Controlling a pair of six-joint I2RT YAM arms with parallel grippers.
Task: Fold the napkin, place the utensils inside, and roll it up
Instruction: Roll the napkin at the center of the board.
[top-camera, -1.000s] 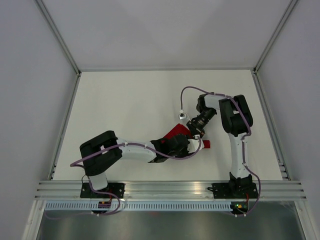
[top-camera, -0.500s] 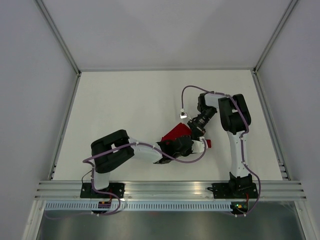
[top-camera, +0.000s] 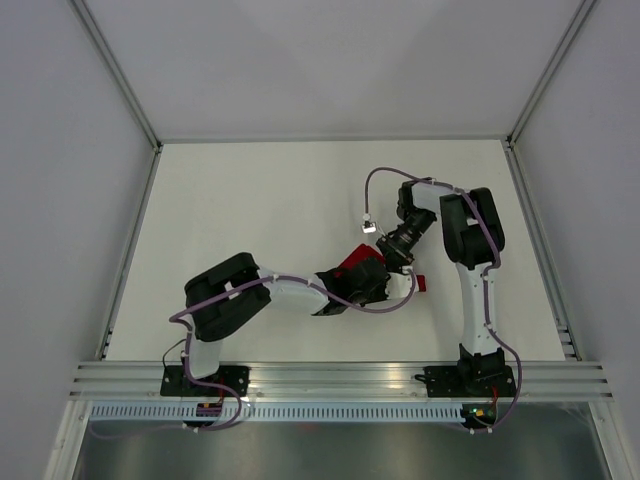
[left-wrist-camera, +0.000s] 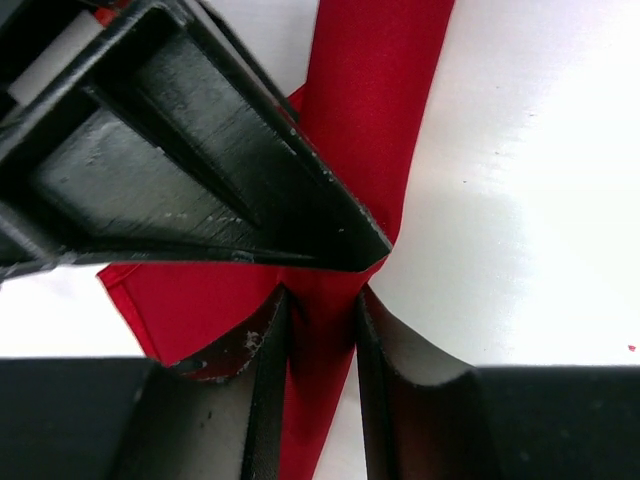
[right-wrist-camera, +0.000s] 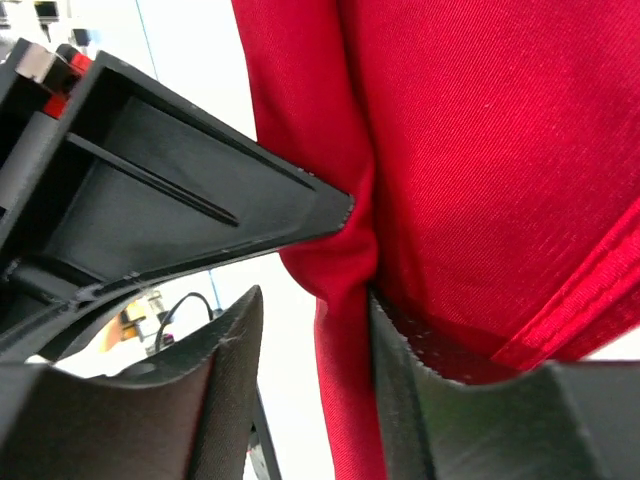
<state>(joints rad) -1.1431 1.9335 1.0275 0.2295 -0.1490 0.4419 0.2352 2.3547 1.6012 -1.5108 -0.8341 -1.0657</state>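
Note:
The red napkin lies bunched near the middle of the white table, mostly covered by both grippers, and one end sticks out to the right. My left gripper reaches in from the left. In the left wrist view its jaws pinch a narrow fold of the napkin. My right gripper comes down from behind. Its jaws stand apart, with the napkin resting against one finger and a gap to the other. No utensils are in view.
The two grippers are nearly touching; each wrist view shows the other's black finger close by. An aluminium rail runs along the near edge. Grey walls enclose the table on three sides.
The left gripper slid right and closed onto a fold of the napkin. The right gripper let go and opened. Less red cloth shows from above.

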